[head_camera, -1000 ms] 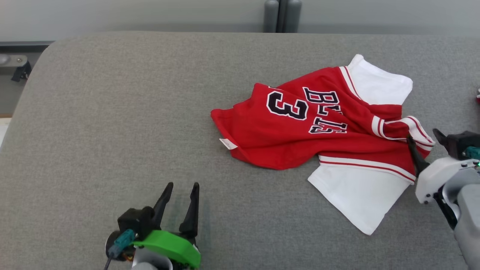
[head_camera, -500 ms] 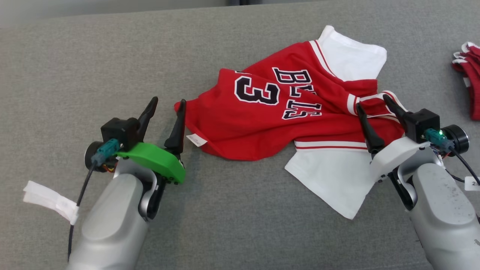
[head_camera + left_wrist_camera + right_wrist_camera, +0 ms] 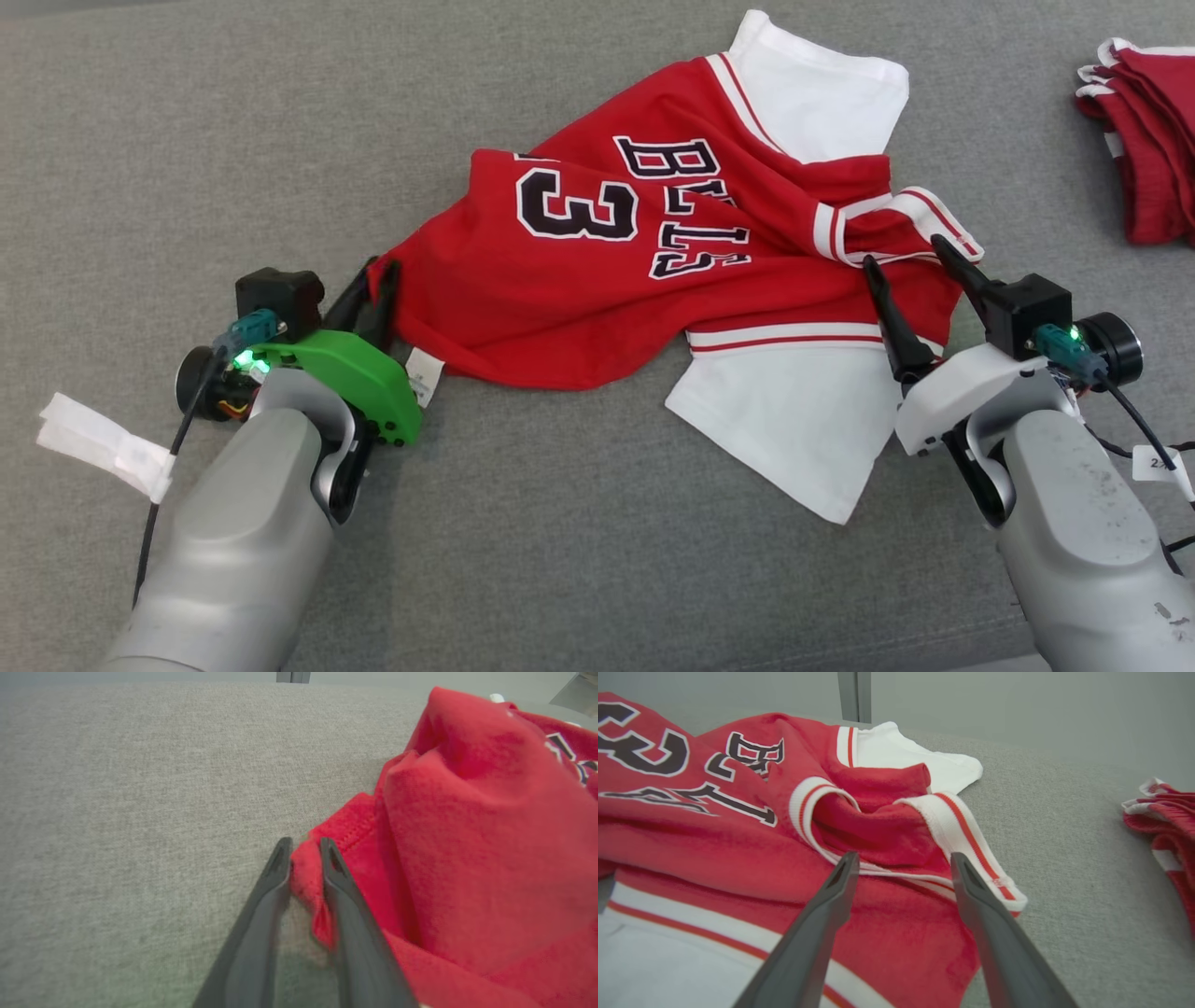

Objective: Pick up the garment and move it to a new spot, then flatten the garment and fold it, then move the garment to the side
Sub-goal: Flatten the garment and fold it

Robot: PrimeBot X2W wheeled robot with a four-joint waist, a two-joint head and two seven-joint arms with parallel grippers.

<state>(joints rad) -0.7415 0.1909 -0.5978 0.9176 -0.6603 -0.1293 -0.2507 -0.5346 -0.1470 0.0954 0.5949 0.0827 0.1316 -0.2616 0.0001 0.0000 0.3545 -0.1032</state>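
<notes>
1. Where the grey cushion (image 3: 187, 140) fills the head view, the jersey (image 3: 597, 299) lies crumpled at centre, with white sleeves toward 1 and 5 o'clock.
2. Left gripper (image 3: 378, 280): fingers nearly together, clamped on a fold of red hem at the jersey's 8 o'clock corner. The wrist view shows cloth pinched between the tips.
3. White tag (image 3: 425, 378) hangs just beside that grip, at its 5 o'clock.
4. Right gripper (image 3: 903, 252): jaws wide apart, straddling the striped trim at the jersey's 3 o'clock, gripping nothing.
5. Red pile (image 3: 1144, 140) at 2 o'clock, well apart from the jersey.
</notes>
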